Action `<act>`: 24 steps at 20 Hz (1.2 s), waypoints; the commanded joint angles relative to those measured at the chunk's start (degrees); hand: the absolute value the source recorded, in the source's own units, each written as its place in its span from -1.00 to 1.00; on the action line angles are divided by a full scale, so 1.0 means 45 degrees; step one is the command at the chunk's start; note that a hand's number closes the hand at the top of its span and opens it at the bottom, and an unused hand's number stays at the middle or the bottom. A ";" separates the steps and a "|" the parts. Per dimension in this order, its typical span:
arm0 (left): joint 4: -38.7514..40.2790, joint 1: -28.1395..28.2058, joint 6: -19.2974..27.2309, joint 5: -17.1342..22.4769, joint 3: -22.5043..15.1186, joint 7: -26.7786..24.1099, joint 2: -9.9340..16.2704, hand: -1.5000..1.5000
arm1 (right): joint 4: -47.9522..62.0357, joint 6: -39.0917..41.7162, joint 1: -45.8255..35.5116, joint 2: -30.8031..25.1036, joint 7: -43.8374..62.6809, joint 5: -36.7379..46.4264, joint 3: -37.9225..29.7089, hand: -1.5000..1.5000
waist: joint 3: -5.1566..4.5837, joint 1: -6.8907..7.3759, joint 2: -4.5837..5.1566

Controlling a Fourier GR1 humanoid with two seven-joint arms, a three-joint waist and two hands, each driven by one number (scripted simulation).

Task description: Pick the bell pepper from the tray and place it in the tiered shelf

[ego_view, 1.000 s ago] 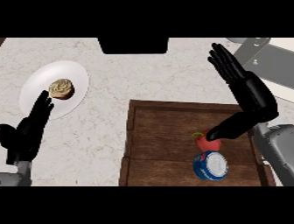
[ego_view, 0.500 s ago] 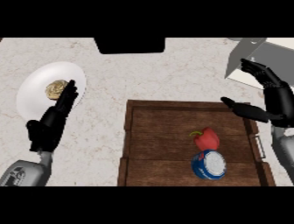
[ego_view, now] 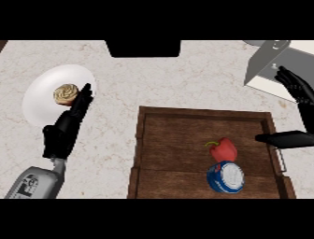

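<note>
The right hand (ego_view: 304, 122), open and empty at frame right, should descend over the red bell pepper (ego_view: 223, 150) in the brown wooden tray (ego_view: 157, 154), avoiding the blue round tin (ego_view: 225, 177).

A pale marbled bench (ego_view: 187, 79) is seen from above. A white plate (ego_view: 42, 91) is set on it at the upper left of the frame, a dark wooden tray (ego_view: 174, 154) at lower centre, and a grey tiered shelf (ego_view: 284, 65) at the upper right.
</note>
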 commanded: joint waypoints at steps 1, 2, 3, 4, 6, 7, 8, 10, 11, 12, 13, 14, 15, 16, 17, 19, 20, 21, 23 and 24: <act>-0.0044 0.0011 -0.0270 -0.0024 0.0154 0.0093 0.0127 0.00 | -0.1615 0.0510 0.0998 -0.1203 0.0634 0.1079 0.0649 -1.00 | -0.0014 -0.0089 -0.0042; -0.0012 -0.0229 -0.0079 -0.0121 0.0211 0.0222 0.0016 0.00 | -0.1696 0.0186 0.0316 -0.1121 0.1540 0.1602 0.1047 -1.00 | -0.0017 0.0000 -0.0025; -0.0358 0.0266 -0.0269 0.0177 0.0417 -0.0049 0.0137 0.00 | -0.3262 0.0028 0.0755 -0.1279 0.2276 0.1597 0.1169 -1.00 | -0.0026 -0.0067 -0.0077; -0.0475 -0.0314 0.0059 -0.0163 0.0202 0.0853 -0.0003 0.00 | -0.3462 0.0409 0.0589 -0.1945 0.2880 0.1502 0.0844 -1.00 | -0.0019 -0.0101 -0.0070; -0.0059 -0.0274 0.0340 -0.0571 -0.0075 0.0455 -0.0440 0.00 | -0.5277 0.0187 0.0766 -0.2107 0.4610 0.1654 0.1098 -1.00 | -0.0029 -0.0183 -0.0078; 0.0274 -0.0618 0.0141 -0.0485 0.0046 0.0368 -0.0459 0.00 | -0.5208 0.0596 0.0463 -0.2592 0.4944 0.1792 0.1002 -1.00 | -0.0027 -0.0153 -0.0045; -0.0067 0.0641 0.0017 -0.0543 -0.0088 -0.0341 -0.0247 0.00 | -0.6128 -0.0137 0.1135 -0.2250 0.5477 0.2504 0.1549 -1.00 | -0.0030 -0.0095 -0.0076; 0.0413 -0.0612 -0.0077 -0.0299 0.0444 0.0300 -0.0161 0.00 | -0.6758 0.1025 0.0663 -0.3629 0.6486 0.2454 0.1300 -1.00 | -0.0036 -0.0229 -0.0067; 0.0368 0.0186 -0.0012 -0.0517 0.0243 -0.0377 -0.0149 0.00 | -0.6965 0.0984 0.0817 -0.3678 0.6862 0.3213 0.1950 -1.00 | -0.0041 -0.0110 -0.0069; -0.0021 -0.0027 -0.0288 -0.0247 0.0157 0.0243 -0.0162 0.00 | -0.7030 0.1259 0.0808 -0.4051 0.7130 0.3689 0.2224 -1.00 | -0.0036 -0.0066 -0.0075; 0.0093 0.0227 -0.0246 -0.0224 0.0219 0.0050 -0.0175 0.00 | -0.7959 0.1424 0.0824 -0.4245 0.8049 0.3938 0.2634 -1.00 | -0.0053 -0.0107 -0.0107; -0.0490 -0.0101 0.0239 -0.0524 0.0025 0.0564 -0.0417 0.00 | -0.8273 0.1635 0.1093 -0.4812 0.8294 0.4240 0.2531 -1.00 | -0.0037 -0.0188 -0.0148; -0.0102 0.0436 -0.0101 -0.0410 0.0135 -0.0198 -0.0238 0.00 | -0.9076 0.1725 0.1199 -0.5117 0.8810 0.4560 0.2633 -1.00 | -0.0050 -0.0229 -0.0140; -0.0086 0.0560 -0.0175 -0.0435 0.0162 -0.0201 -0.0138 0.00 | -0.9384 0.1780 0.1006 -0.5191 0.9568 0.4822 0.2655 -1.00 | -0.0043 -0.0119 -0.0102; 0.0035 0.0414 -0.0246 -0.0239 0.0384 -0.0154 -0.0143 0.00 | -0.9877 0.1913 0.0729 -0.5232 1.0412 0.5159 0.2908 -1.00 | -0.0047 -0.0073 -0.0083; -0.0071 -0.0301 -0.0303 -0.0386 0.0396 0.0293 -0.0194 0.00 | -1.0638 0.1889 0.0826 -0.4639 1.1592 0.5998 0.3687 -1.00 | -0.0023 -0.0032 -0.0037; 0.0234 -0.0556 -0.0694 -0.0050 0.0870 0.0368 0.0065 0.00 | -1.1002 0.1818 0.1222 -0.4440 1.1953 0.6298 0.3771 -1.00 | -0.0017 -0.0061 -0.0023; -0.0666 0.0580 -0.0411 -0.0516 0.0204 0.0155 -0.0243 0.00 | -1.1144 0.2476 0.0874 -0.4476 1.2495 0.5915 0.3358 -1.00 | -0.0012 0.0071 -0.0027; -0.0044 -0.0005 -0.0607 -0.0565 0.0641 0.0129 -0.0351 0.00 | -1.1770 0.2894 0.1069 -0.3802 1.3139 0.6156 0.3365 -1.00 | -0.0008 0.0044 -0.0002; 0.0583 -0.0145 -0.1265 -0.0075 0.1029 -0.0416 -0.0096 0.00 | -1.1683 0.2812 0.0436 -0.3194 1.3936 0.6813 0.4263 -1.00 | -0.0015 0.0097 0.0016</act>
